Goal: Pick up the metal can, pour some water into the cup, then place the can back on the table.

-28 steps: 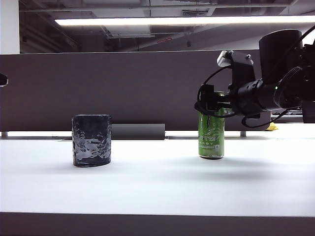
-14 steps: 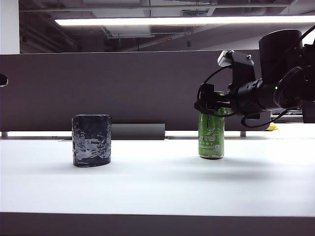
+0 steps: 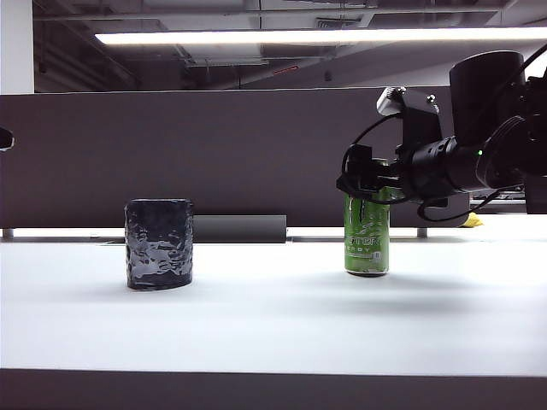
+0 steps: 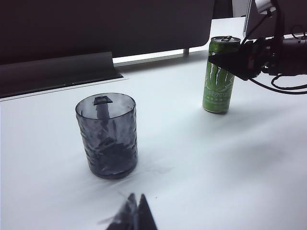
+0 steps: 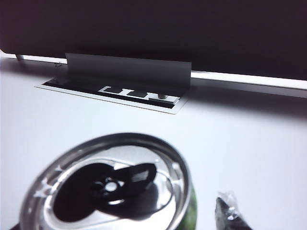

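While the right claw hovers at the upper part of the tall bright-green metal can, its fingers look spread either side of the silver top, seemingly not yet pinching. That can stands upright on the flat white bench, well apart from the short dark crinkled cup. Near the cup, the left claw is held above the bench, fingertips pressed together.
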Controlling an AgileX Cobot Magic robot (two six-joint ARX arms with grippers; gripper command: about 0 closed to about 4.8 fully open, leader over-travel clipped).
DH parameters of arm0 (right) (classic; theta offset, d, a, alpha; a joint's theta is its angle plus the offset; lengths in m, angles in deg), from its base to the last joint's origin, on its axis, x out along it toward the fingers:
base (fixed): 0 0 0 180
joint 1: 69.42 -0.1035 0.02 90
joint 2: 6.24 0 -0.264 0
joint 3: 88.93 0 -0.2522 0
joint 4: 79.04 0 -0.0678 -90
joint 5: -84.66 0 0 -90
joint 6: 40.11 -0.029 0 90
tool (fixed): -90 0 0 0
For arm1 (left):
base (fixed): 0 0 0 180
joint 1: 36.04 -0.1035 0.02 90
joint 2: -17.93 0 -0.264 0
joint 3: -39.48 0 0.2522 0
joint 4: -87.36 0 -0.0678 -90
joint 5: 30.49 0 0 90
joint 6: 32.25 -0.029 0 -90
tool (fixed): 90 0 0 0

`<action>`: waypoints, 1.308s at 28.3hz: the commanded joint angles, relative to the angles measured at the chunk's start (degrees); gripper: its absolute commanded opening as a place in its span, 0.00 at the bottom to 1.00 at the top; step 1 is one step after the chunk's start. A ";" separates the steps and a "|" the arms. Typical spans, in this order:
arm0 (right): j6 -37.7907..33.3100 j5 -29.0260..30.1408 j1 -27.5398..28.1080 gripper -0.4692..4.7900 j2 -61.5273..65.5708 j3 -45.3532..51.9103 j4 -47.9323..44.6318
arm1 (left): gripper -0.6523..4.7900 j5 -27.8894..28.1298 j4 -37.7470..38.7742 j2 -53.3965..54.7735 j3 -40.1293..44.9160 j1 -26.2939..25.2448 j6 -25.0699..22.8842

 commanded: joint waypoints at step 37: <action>-0.70 1.88 -0.20 0.54 -0.22 -0.26 -0.61 | 0.11 0.00 -0.77 0.04 -0.07 -0.02 -0.02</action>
